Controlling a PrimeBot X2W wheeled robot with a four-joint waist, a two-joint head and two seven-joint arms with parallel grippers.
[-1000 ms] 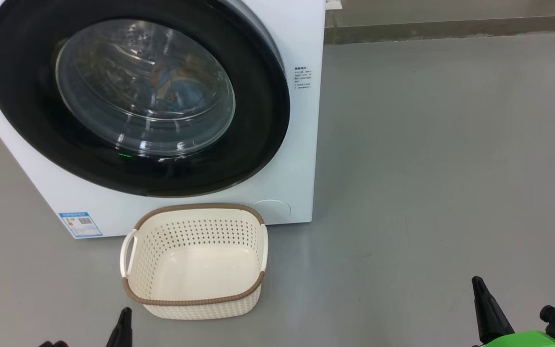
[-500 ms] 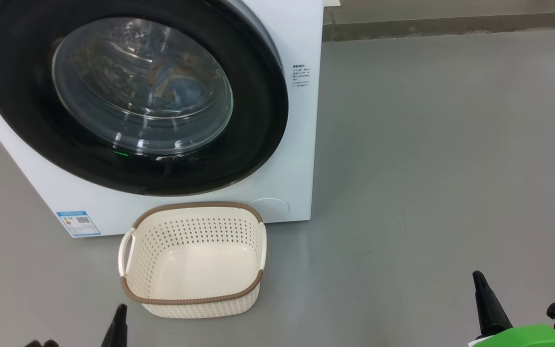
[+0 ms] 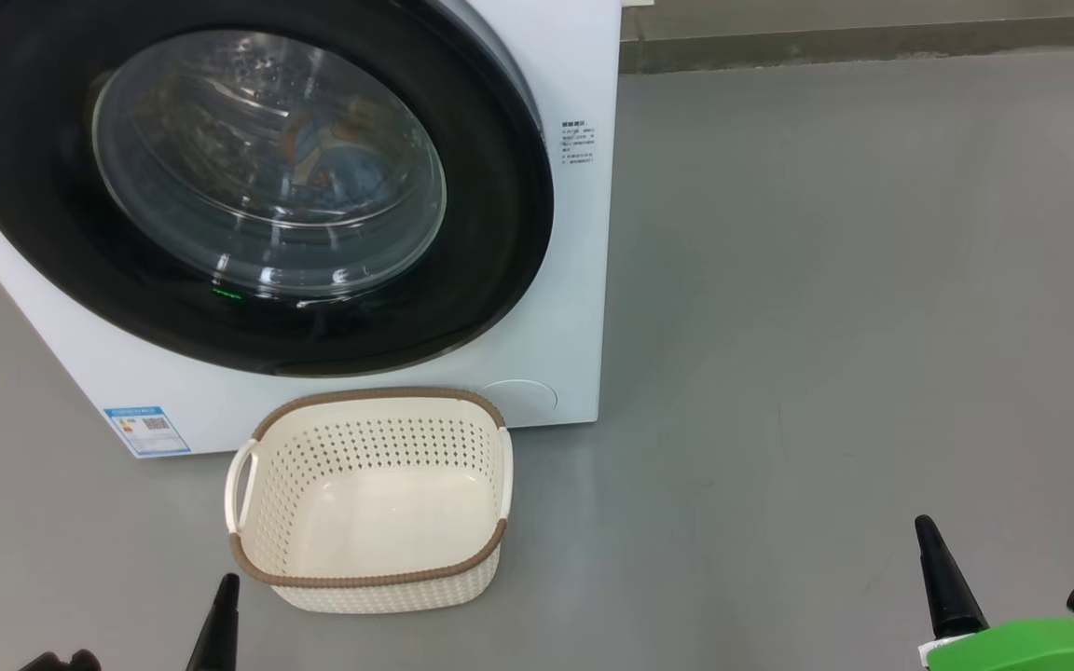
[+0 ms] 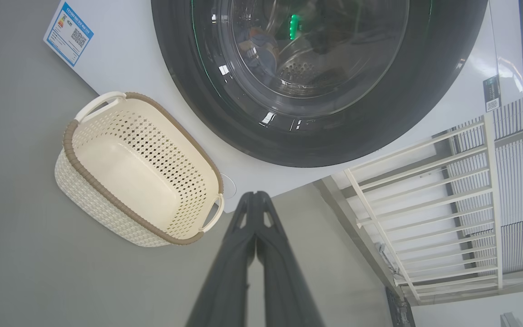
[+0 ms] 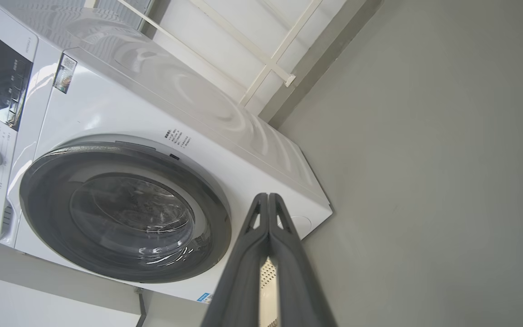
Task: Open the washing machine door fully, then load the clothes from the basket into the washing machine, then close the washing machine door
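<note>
Ahead and to the left in the head view stands the washing machine (image 3: 584,280), its front turned toward the robot and angled slightly to the robot's right. The washing machine door (image 3: 500,233) stands slightly ajar, its right edge off that front, its black rim ringing the bulging glass window (image 3: 267,168). Blue and brownish patches show behind the glass, too blurred to name. A blue label sticker (image 3: 146,430) sits at the lower left corner of the front.

The basket (image 3: 378,595) stands upright on the grey floor (image 3: 826,326) just before the machine's bottom edge and below the door, mouth facing up. Its long axis runs left to right, parallel to the machine's front, with a white handle at each short end. I cannot tell whether its back rim touches the machine.

The left gripper (image 3: 218,620) points up near the basket's front left corner, apart from it. Its fingers are pressed together on themselves in the left wrist view (image 4: 255,196). The right gripper (image 3: 943,578) hangs well to the right over bare floor, also closed finger to finger (image 5: 268,196).
</note>
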